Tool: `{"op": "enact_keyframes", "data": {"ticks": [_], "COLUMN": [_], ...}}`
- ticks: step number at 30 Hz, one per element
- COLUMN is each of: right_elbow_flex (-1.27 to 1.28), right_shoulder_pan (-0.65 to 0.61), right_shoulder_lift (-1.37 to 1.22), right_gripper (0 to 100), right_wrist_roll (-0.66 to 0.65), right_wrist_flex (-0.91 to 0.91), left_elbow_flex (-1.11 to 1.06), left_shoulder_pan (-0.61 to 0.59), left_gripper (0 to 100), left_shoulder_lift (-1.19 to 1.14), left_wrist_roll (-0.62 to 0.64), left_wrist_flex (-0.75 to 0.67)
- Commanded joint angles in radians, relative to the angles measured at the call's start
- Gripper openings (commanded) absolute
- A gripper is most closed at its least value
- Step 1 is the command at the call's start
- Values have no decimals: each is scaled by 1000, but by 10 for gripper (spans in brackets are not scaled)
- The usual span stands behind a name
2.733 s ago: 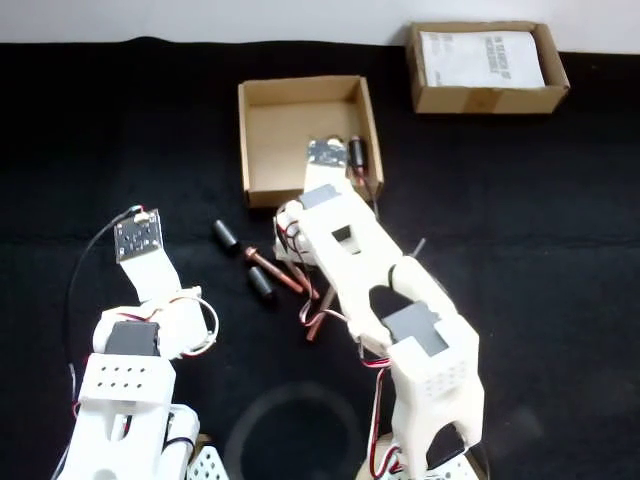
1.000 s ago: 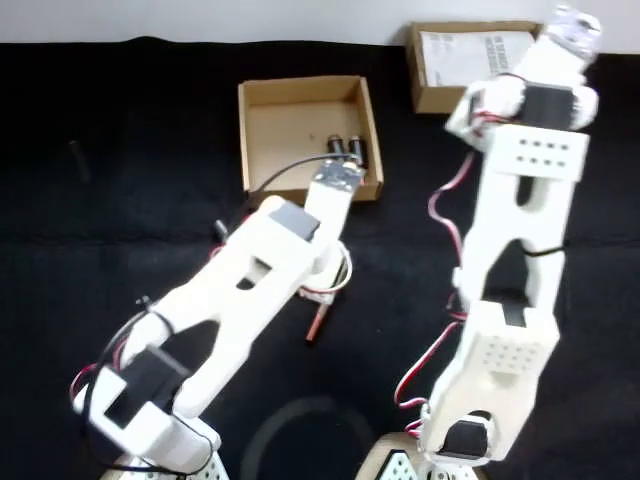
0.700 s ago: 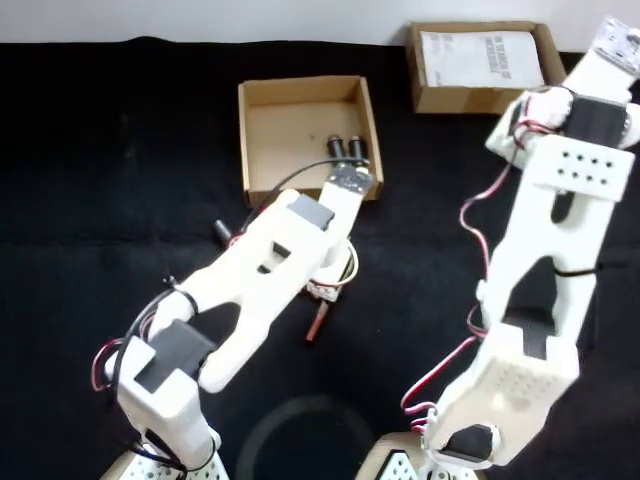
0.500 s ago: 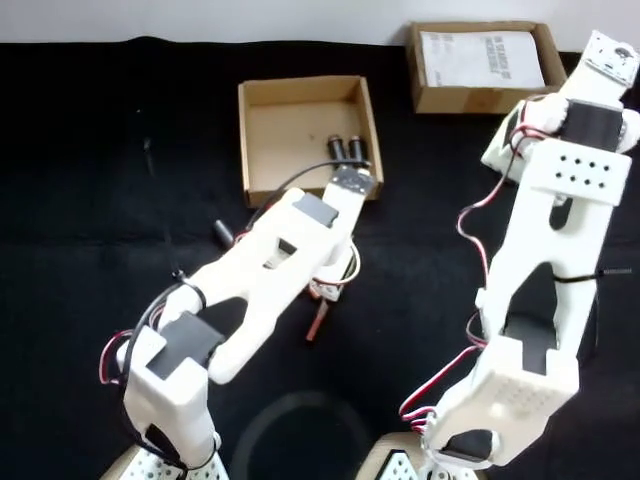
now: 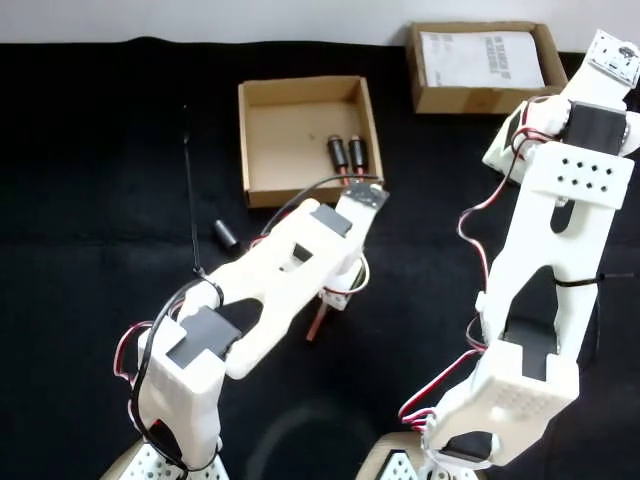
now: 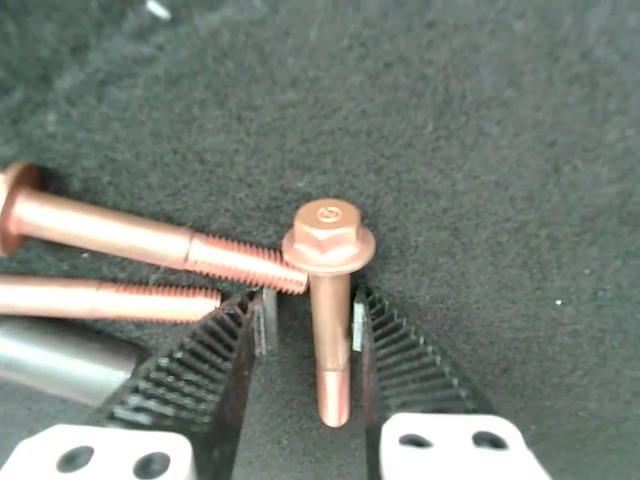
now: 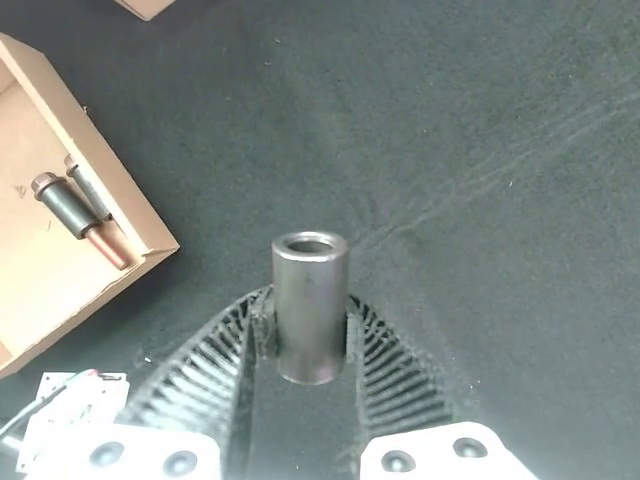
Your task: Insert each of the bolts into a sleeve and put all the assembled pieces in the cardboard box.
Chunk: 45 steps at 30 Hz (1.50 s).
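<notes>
At mid-table, just on the near side of the cardboard box [image 5: 244, 140], the left gripper [image 6: 310, 305] straddles a copper bolt [image 6: 331, 340]. Its jaws stand narrowly apart. One ribbed finger [image 6: 400, 360] is at or against the shank and a dark gap shows on the other side, so the grip is not closed. The hex head lies beyond the fingertips. A second bolt [image 6: 150, 232] lies just beside it, its threaded tip touching or all but touching that head, and a third bolt [image 6: 110, 298] lies alongside the second.

At the far right, the right gripper [image 7: 310, 325] is raised off the cloth and clamped on a grey sleeve [image 7: 310, 300]. The sleeve stands upright with its bore open at the top.

The box holds two assembled pieces [image 5: 347, 154] along its right wall. A loose sleeve [image 5: 227, 235] lies on the black cloth to the left of the left arm.

Handling, as judged:
- **Bolt:** it looks rigid, small and dense, with a smooth shank likely to roll or slip. It is best taken on the plain shank just under the flange, leaving the threaded end free to enter a bore.
- **Sleeve:** it is smooth and round and may twist between the pads. The present mid-body hold keeps the bore clear.
- **Second bolt:** it may be dragged along on the lift.
</notes>
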<state>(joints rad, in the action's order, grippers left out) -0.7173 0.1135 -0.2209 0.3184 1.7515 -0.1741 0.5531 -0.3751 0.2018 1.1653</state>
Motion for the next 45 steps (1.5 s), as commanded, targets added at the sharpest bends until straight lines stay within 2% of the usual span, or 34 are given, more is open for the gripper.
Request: {"op": "enact_keyframes", "data": {"ticks": [1,11,18,32,37,45], "right_elbow_flex": [-2,-7,-8,-10,-10,-8], "right_shoulder_pan": [1,-27,-70,-108,-128,-137], "right_shoulder_lift": [71,73,73,71,71,71], "right_gripper": [7,7,7,7,7,7], "right_wrist_roll": [-9,-9,-5,-5,-3,-8], "right_wrist_flex": [8,8,8,8,8,8], "left_elbow_flex": [21,24,22,33,159,308], "left_shoulder_pan": [42,41,47,61,54,53], "left_gripper": [147,146,146,139,5,8], "left_shoulder_lift": [-7,-7,-7,-77,-160,-251], "left_wrist_roll": [32,32,34,34,34,32], "left_wrist_flex": [-18,61,-17,-49,26,149]}}
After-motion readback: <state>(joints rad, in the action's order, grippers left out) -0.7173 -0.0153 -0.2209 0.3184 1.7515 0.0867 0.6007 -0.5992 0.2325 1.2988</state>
